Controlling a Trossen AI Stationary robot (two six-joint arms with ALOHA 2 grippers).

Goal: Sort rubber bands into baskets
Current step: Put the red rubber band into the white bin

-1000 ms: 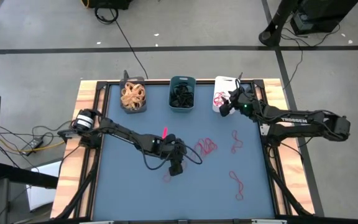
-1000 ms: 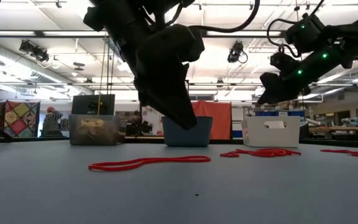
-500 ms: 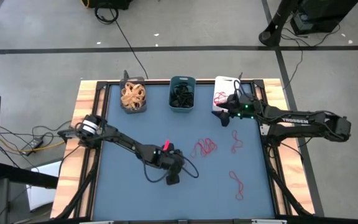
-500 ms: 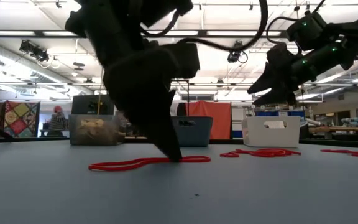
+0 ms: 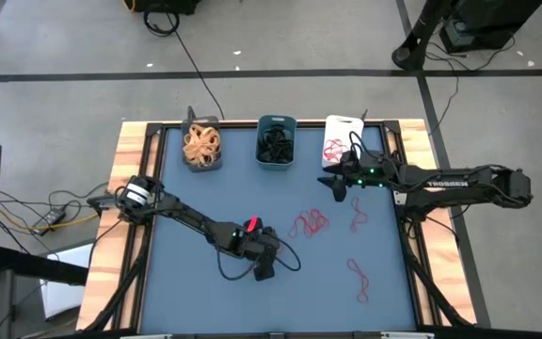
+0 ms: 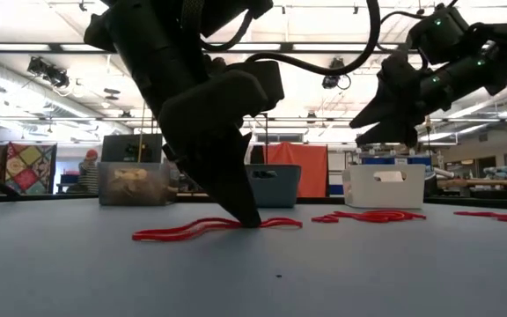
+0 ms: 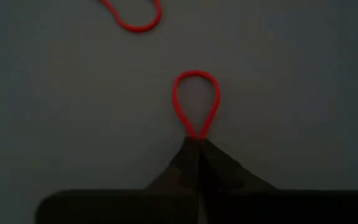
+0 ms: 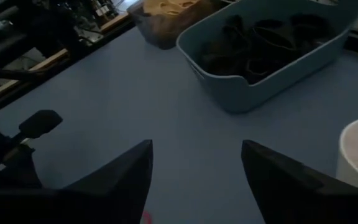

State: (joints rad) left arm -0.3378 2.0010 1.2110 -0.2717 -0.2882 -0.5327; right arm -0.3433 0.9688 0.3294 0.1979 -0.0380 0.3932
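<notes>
My left gripper (image 5: pixel 263 271) points down at the table's near middle, shut on a red rubber band (image 6: pixel 192 232) that lies flat on the blue table. Its loop shows ahead of the fingers in the left wrist view (image 7: pixel 196 99). My right gripper (image 5: pixel 337 184) is open and empty, above the table just near of the white basket (image 5: pixel 340 141). The dark grey basket (image 5: pixel 201 148) holds tan bands, the teal basket (image 5: pixel 276 141) black ones, the white one red ones. My left gripper pinches the red band's two strands together (image 7: pixel 196 134) between its two fingertips, coming from above and pointing down. One end of the band stands out past the fingers as a small loop. The band lies on the table on both sides of the fingertips (image 6: pixel 249 220).
More red bands lie loose on the table: a tangle (image 5: pixel 310 223) at the middle, one (image 5: pixel 357 215) to its right and one (image 5: pixel 358 278) near the right front. A second red band (image 7: pixel 135 18) lies just beyond the held one. The baskets stand along the far edge.
My left gripper has gone toward the near edge and down, until its fingertips stand on the red band on the table; the band has shifted a little. My right gripper has moved from over the white basket toward the near edge and left.
</notes>
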